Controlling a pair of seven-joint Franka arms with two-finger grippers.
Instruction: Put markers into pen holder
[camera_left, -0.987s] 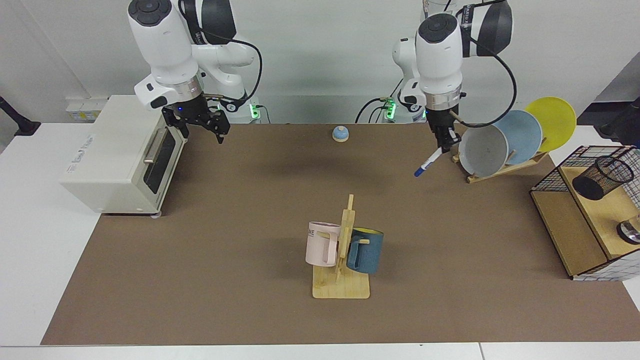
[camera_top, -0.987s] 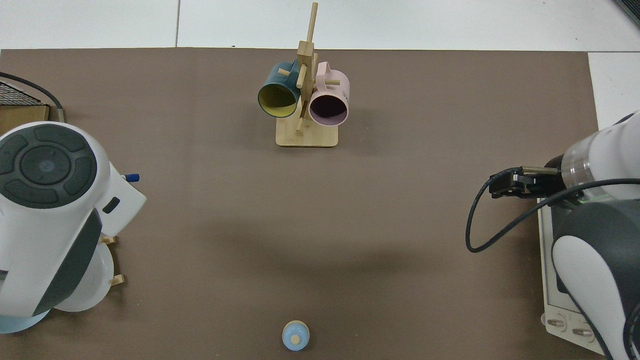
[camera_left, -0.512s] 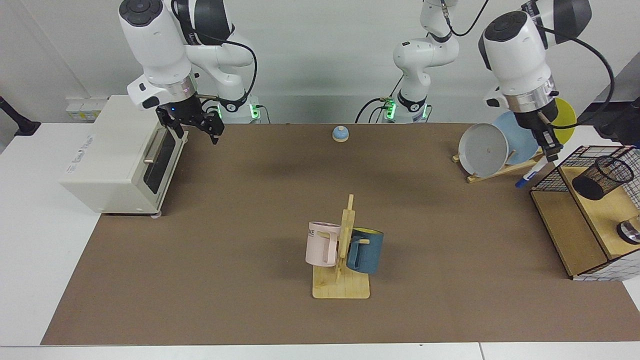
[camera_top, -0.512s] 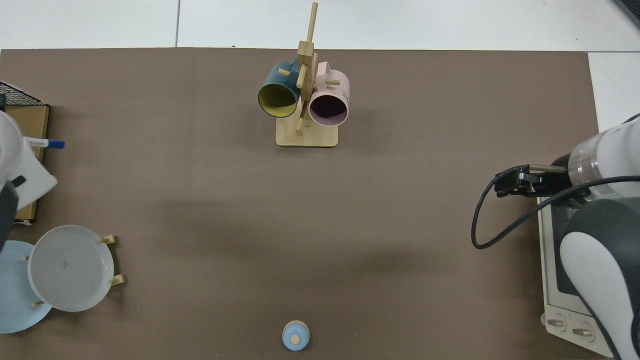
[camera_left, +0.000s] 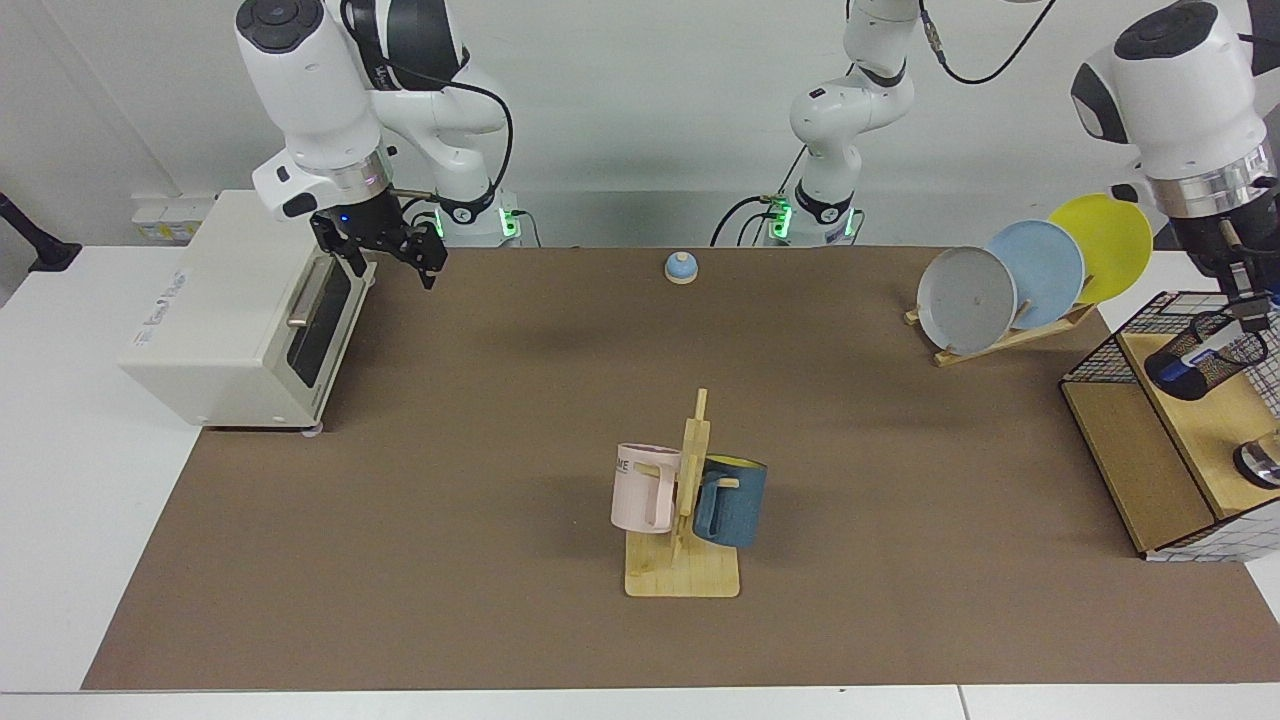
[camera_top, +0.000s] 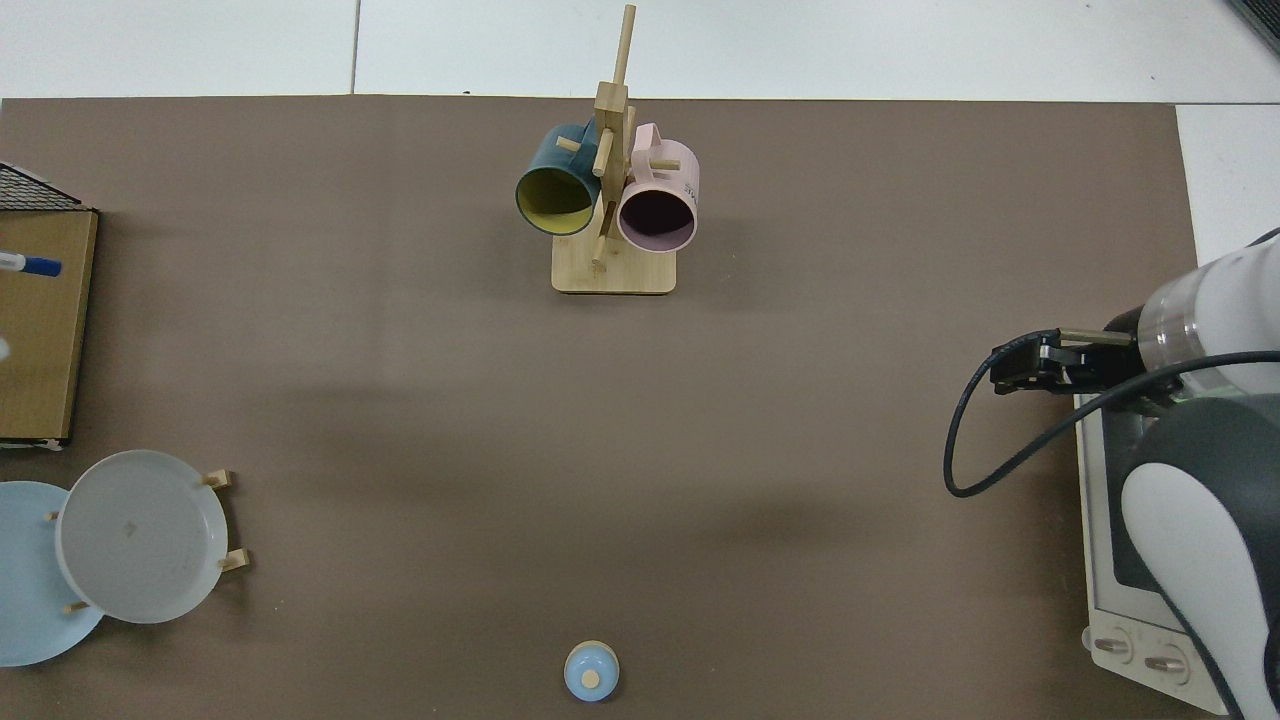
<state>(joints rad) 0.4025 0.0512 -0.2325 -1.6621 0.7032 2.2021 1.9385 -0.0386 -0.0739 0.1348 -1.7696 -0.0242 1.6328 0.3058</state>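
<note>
L pincer (camera_left: 1246, 300) far out from its base, fingers pinched; R pincer (camera_left: 385, 255) idle, fingers apart.

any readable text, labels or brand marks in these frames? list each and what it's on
"ME": end of a word on the pink mug, facing view; the rest wraps out of sight.
Print on the pink mug's side in the top view: too small to read.
Dark wording on the side of the toaster oven: too blurred to read.
Lettering on the right arm's link: unreadable.
Marker, pen holder, plates: no text visible.
</note>
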